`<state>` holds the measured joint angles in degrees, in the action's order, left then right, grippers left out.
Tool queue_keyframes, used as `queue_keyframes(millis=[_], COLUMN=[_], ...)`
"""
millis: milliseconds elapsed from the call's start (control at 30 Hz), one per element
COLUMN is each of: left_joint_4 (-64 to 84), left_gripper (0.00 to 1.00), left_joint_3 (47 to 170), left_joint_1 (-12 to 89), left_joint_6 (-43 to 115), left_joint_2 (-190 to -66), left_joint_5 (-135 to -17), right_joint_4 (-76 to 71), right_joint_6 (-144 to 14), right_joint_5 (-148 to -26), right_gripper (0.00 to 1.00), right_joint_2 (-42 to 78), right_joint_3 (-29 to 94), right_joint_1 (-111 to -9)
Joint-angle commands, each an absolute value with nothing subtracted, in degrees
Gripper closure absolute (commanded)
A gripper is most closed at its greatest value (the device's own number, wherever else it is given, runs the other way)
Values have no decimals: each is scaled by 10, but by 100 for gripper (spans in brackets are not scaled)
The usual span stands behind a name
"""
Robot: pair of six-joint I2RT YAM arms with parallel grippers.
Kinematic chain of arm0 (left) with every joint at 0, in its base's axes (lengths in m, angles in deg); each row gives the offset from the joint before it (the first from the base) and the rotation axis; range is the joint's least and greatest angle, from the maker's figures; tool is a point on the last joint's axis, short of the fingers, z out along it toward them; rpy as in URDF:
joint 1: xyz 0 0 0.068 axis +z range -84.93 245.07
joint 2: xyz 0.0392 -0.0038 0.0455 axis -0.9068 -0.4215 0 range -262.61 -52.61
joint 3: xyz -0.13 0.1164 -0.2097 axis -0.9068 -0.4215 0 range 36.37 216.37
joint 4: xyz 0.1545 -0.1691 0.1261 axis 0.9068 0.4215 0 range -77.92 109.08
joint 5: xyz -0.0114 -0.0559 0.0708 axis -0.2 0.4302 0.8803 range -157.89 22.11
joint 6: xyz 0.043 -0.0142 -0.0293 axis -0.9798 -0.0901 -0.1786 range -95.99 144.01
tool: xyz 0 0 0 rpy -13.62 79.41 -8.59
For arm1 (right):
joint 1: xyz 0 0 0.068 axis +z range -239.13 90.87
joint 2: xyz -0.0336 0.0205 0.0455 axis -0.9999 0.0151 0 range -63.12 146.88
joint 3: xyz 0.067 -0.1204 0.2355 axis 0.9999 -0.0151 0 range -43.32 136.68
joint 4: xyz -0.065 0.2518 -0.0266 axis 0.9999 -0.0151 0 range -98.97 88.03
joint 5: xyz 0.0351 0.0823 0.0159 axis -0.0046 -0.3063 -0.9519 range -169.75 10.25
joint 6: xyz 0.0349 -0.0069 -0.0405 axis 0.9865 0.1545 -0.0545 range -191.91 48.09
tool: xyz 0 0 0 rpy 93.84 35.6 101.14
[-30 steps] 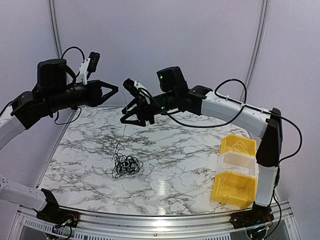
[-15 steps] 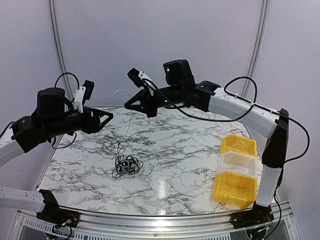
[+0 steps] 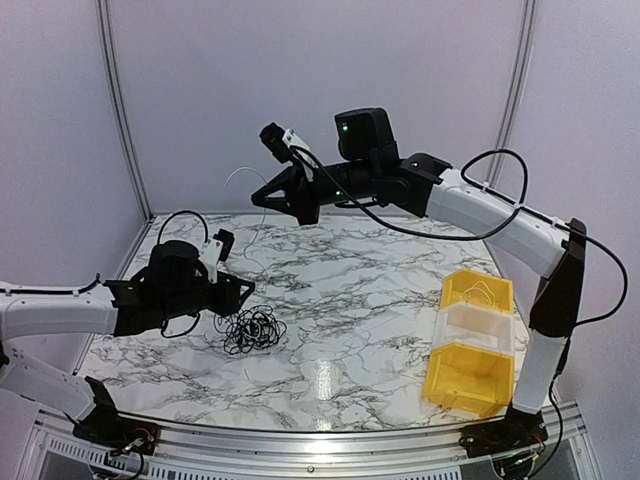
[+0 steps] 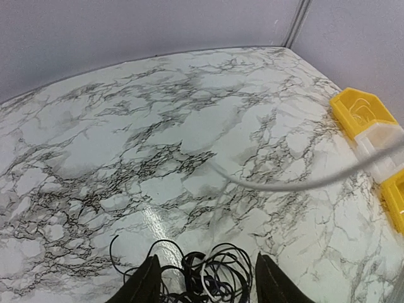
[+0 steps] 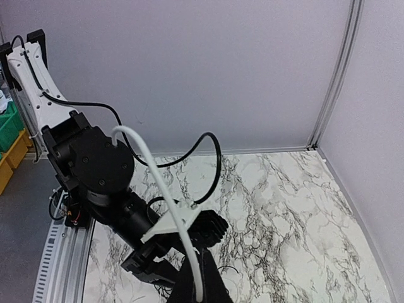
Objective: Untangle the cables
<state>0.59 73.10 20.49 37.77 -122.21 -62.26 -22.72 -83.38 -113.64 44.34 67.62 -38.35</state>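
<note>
The cables lie as a small black bundle on the marble table. One thin white cable rises from it. My right gripper hangs high above the table's back, shut on this white cable, which arcs up out of its fingertips. My left gripper is low on the left, just beside the bundle. In the left wrist view it stands open, with the black loops on the table between its fingers. The white cable crosses in the air ahead of it.
A yellow and white bin stands at the table's right edge and shows as well in the left wrist view. Purple walls close the back and sides. The left arm's body lies under the right gripper.
My left gripper let go of the white cable, opened, and dropped from high on the left to the bundle. My right gripper shut on the white cable and rose.
</note>
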Motion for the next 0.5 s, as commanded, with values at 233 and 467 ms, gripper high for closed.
queue_keyframes(millis=[233,467], left_joint_4=[-128,-135], left_gripper=[57,57], left_joint_3=[752,738], left_joint_1=[210,210], left_joint_6=[414,427], left_joint_2=[-1446,-1474], left_joint_5=[-536,-535], right_joint_4=[-285,-279], right_joint_6=[-878,-877], right_joint_5=[-1154,-1150], right_gripper=[100,100], right_joint_2=[387,334], right_joint_3=[818,817], right_joint_1=[-455,-580])
